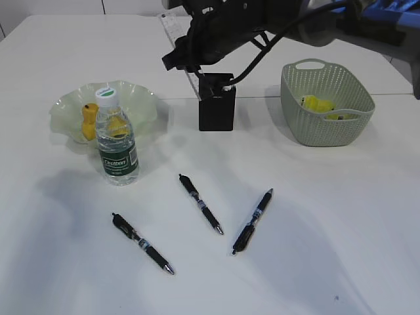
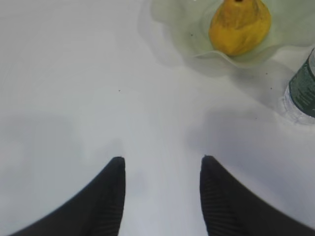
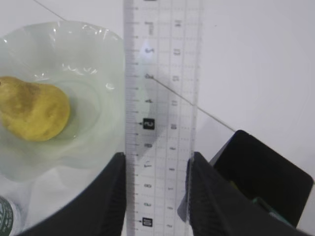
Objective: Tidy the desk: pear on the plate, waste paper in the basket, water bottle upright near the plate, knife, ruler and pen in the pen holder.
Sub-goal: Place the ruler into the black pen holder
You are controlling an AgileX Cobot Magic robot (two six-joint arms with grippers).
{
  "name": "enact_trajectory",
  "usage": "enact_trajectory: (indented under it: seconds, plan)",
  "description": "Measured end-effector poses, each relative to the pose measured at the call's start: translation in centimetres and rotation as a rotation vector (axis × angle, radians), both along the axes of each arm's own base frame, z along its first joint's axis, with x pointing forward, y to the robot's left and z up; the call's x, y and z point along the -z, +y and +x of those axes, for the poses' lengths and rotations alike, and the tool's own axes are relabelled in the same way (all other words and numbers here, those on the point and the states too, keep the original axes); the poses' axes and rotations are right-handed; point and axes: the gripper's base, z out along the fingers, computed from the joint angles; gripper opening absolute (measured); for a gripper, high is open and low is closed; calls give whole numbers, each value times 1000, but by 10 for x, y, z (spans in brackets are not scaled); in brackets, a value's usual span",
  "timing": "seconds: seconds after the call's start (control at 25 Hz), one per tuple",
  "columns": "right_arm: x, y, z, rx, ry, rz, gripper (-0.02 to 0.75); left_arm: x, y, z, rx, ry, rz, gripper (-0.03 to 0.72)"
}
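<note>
The right gripper point(image 3: 156, 196), jaws clamped on the clear ruler point(image 3: 160, 98) above the black pen holder point(image 1: 217, 107), should tilt the ruler upright, centre it over the opening, then release.

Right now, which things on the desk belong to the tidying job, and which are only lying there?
Part of the job:
- pear on the plate
- yellow paper in the basket
- water bottle, upright by the plate
- ruler in the right gripper
- pen holder
- three pens

Only lying there:
- nothing that I can see
</note>
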Motion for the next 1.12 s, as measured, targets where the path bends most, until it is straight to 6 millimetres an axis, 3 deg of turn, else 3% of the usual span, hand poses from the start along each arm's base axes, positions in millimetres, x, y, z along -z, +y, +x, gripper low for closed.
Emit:
enact_trajectory:
  seconds: [0.36, 0.64, 1.12]
  plan:
    - [-5, -23, 16, 59, -76, 35, 274, -3, -1, 2, 8, -37, -1, 348]
    - [-10, -28, 28, 92, -210, 93, 274, -5, -1, 4, 15, -72, -4, 348]
    - [29, -24, 49, 124, -357, 156, 274, -6, -1, 5, 17, -82, -3, 348]
